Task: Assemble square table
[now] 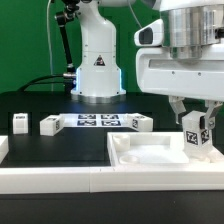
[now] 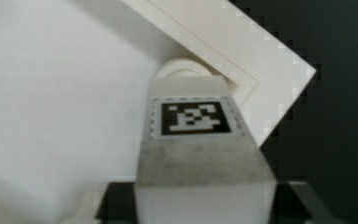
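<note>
Leg (image 2: 194,165), pinched between the gripper's (image 1: 197,130) jaws, meets a slab (image 1: 140,158) corner; three legs (image 1: 49,124) lie loose, well away.

No words or nos. legible. Only b/w square code tags (image 2: 194,118): one on leg (image 2: 197,170) in wrist view, others on loose legs (image 1: 49,124) & marker board (image 1: 98,121). Triangle sign (image 1: 100,62) on robot base (image 1: 97,82), unreadable.

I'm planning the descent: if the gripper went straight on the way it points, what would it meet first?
Likely a corner of the square table top, the held leg touching first; depth unclear.
</note>
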`<state>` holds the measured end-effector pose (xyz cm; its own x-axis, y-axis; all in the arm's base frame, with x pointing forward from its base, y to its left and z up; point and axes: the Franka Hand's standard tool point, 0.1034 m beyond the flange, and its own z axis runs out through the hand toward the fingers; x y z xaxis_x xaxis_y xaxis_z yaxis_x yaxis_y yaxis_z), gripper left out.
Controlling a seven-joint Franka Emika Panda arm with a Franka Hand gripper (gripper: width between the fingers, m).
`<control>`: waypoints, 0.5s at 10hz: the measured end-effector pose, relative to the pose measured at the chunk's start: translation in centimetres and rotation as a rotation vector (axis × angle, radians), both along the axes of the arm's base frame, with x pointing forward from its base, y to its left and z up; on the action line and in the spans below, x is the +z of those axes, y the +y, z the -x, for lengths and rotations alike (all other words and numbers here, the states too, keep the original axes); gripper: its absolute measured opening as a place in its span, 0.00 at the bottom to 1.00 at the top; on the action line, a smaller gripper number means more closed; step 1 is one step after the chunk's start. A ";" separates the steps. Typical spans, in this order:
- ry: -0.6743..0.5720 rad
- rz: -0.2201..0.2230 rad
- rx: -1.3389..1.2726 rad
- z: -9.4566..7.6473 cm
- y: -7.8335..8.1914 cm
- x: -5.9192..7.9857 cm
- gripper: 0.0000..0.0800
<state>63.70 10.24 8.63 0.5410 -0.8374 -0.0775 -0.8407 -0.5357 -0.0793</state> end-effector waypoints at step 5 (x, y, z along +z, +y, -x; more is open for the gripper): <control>0.054 -0.009 -0.408 0.5 0.4 0.1 0.36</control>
